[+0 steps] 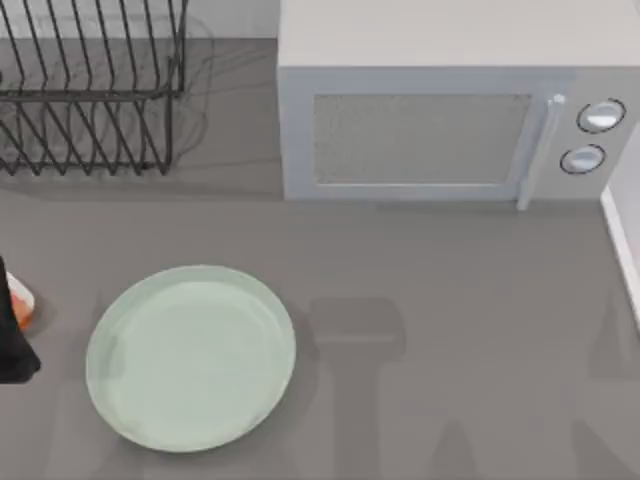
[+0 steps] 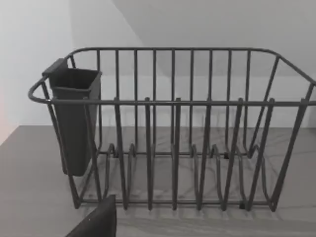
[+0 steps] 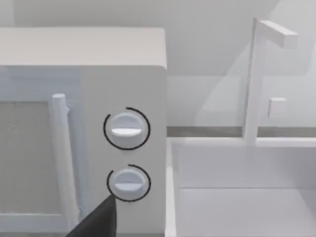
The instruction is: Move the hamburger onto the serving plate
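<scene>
The hamburger [image 1: 21,303], a small orange and whitish item, lies at the far left edge of the table, left of the serving plate [image 1: 190,358]. That plate is large, round, pale mint-green and glossy, and nothing lies on it. A dark part of my left gripper [image 1: 14,345] is above the table and hides part of the hamburger in the top view; it does not grip it. The left wrist view shows a dark tip of the left gripper [image 2: 97,222] facing the dish rack. My right gripper [image 3: 97,219] appears as a dark tip before the microwave.
A black wire dish rack [image 1: 90,95] with a dark cutlery cup [image 2: 74,118] stands at the back left. A white microwave [image 1: 450,110] with two knobs fills the back right. A white sink [image 3: 242,197] with a tap lies to its right.
</scene>
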`<state>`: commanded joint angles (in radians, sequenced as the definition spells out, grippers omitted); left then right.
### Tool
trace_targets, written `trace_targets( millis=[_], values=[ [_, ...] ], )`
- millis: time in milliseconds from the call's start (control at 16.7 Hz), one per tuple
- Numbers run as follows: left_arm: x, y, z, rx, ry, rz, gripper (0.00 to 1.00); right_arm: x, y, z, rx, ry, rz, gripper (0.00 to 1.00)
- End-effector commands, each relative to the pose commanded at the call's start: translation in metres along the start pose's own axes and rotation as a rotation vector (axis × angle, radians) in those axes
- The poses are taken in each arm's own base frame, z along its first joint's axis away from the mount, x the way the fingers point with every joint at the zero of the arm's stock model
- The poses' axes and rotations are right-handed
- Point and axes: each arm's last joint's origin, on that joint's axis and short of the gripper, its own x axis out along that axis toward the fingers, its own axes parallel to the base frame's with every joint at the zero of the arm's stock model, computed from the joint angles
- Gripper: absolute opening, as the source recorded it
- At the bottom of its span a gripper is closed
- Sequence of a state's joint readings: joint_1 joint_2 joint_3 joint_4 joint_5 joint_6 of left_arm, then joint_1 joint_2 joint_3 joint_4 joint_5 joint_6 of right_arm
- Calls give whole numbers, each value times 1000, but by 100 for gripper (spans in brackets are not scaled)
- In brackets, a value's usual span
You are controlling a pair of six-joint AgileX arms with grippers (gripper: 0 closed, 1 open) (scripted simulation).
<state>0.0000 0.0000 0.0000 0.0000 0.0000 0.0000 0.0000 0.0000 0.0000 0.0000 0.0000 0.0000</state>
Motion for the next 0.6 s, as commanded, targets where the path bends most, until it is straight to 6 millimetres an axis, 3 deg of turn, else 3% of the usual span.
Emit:
trace_targets(
  millis=[240, 600],
  values=[
    [0, 0, 5, 18, 23, 4, 100, 0, 0, 0, 0, 0, 0, 100],
    [18, 4, 48, 185, 305, -2, 100, 0, 0, 0, 0, 0, 0, 100]
  ],
)
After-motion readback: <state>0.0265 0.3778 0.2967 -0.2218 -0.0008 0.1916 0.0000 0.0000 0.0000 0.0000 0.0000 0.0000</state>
